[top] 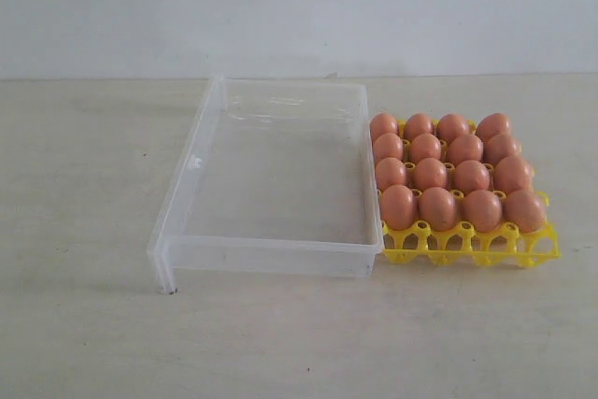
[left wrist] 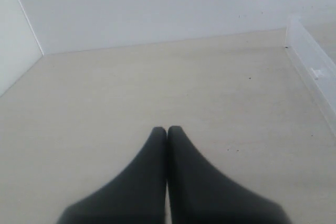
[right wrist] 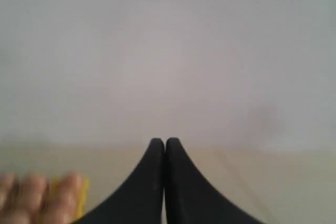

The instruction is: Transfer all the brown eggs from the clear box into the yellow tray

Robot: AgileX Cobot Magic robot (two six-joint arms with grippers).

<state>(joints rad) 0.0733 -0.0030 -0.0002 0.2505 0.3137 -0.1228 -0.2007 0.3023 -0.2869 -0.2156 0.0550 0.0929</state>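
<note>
- The table (top: pixel 84 343) is pale and plain, with a white wall (top: pixel 280 7) behind it.
- The clear box (top: pixel 271 256) sits mid-table and reaches close to the back edge. No eggs are in it.
- The yellow tray (top: pixel 467 248) sits just beside the box, on its right.
- The brown eggs (top: pixel 431 174) fill every cup of the tray, so the job looks done.
- The left claw (left wrist: pixel 167 129) and right claw (right wrist: pixel 165 141) are closed and hold nothing. I think no pick-up is left.
</note>
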